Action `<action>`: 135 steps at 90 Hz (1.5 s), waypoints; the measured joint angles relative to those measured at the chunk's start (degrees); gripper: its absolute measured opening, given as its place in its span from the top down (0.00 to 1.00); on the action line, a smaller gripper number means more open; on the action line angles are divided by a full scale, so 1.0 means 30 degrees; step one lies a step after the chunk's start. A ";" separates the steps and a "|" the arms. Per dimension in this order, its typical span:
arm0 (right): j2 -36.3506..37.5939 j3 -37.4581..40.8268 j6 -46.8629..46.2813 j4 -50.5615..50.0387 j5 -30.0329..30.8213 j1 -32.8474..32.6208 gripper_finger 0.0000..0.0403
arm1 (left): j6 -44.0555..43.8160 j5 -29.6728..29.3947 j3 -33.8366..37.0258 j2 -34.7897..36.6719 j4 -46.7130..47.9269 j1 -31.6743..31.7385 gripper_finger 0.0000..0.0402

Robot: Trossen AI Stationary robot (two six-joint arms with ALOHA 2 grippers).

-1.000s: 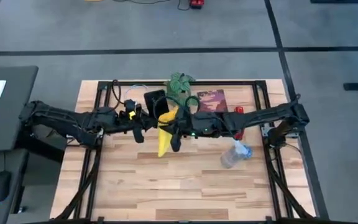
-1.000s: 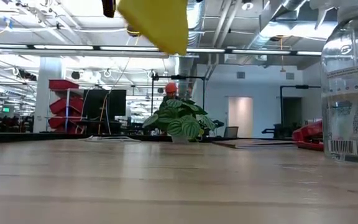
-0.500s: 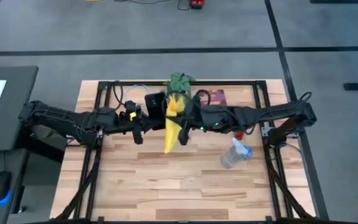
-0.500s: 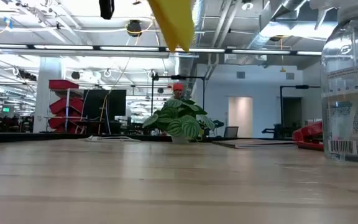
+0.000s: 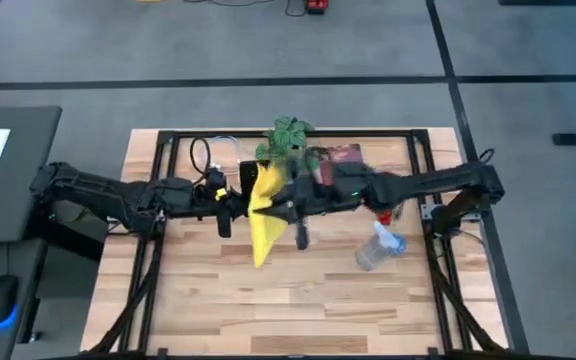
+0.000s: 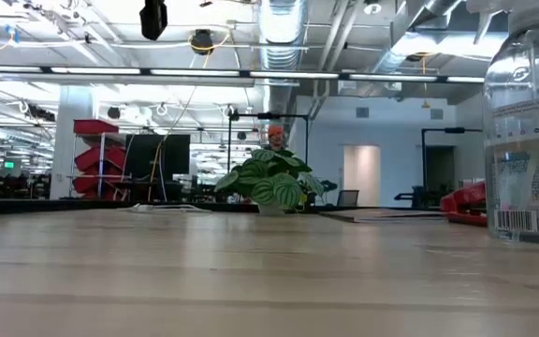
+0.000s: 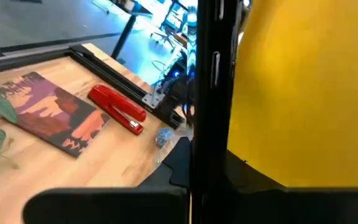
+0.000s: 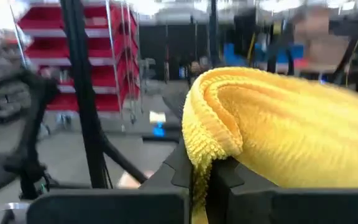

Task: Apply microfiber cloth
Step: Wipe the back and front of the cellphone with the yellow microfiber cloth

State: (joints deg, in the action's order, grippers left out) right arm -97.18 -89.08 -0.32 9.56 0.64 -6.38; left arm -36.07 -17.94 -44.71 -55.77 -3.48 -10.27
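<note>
Two arms meet over the middle of the surface (image 5: 218, 300). The right tool (image 8: 204, 177) is clamped on a bunched fold of the microfiber cloth (image 5: 264, 212); in the right wrist view the yellow pile bulges out between the narrow fingers. In the high view the cloth hangs in a long drape well above the wood, and the low view shows none of it, so it is judged to be carried high and clear of the surface.

The left tool (image 5: 223, 207) sits just beside the cloth. Whether its fingers are apart or together cannot be told: the left wrist view shows only a dark vertical edge, probably the black smartphone, with the cloth filling the space beyond it.

Step in hand, as judged: bring the cloth flat against the item presented by the left arm.

- Keep the right grip firm. The cloth is thin and floppy, and a loose pinch would likely let it slide out.
- Lead with the free-hanging part, not the bunched fold, so a broad face makes contact.
- Hold the left arm steady while the right arm moves, since a shifting target would smear the contact.
- Keep clear of the potted plant (image 5: 286, 138), the dark red booklet (image 5: 343, 155), the red stapler (image 7: 117, 110) and the spray bottle (image 5: 376, 248), all near the working zone.
</note>
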 joint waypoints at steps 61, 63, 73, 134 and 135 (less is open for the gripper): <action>-0.0358 -0.0129 0.0045 -0.2970 0.6071 0.0907 1.00 | -0.0652 0.1311 0.0109 -0.0095 -0.0478 -0.0538 0.99; -0.0338 -0.0146 0.0025 -0.3251 0.6057 0.0836 1.00 | -0.0648 0.1362 0.0109 -0.0095 -0.0502 -0.0538 0.99; -0.0330 -0.0118 -0.0340 -0.4051 0.4786 0.0586 1.00 | -0.0503 0.1446 0.0109 -0.0095 -0.0540 -0.0545 0.99; -0.0506 -0.0049 0.0227 -0.0075 0.7040 0.0694 1.00 | -0.0918 0.1396 -0.0006 0.0006 -0.1132 -0.0597 0.99; -0.0496 -0.0056 0.0143 -0.0259 0.6887 0.0691 1.00 | -0.0918 0.1401 -0.0002 0.0002 -0.1098 -0.0602 0.99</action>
State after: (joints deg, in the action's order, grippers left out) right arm -98.66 -89.25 0.10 8.78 21.30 -4.31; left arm -38.83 -13.74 -44.71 -55.76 -6.78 -12.07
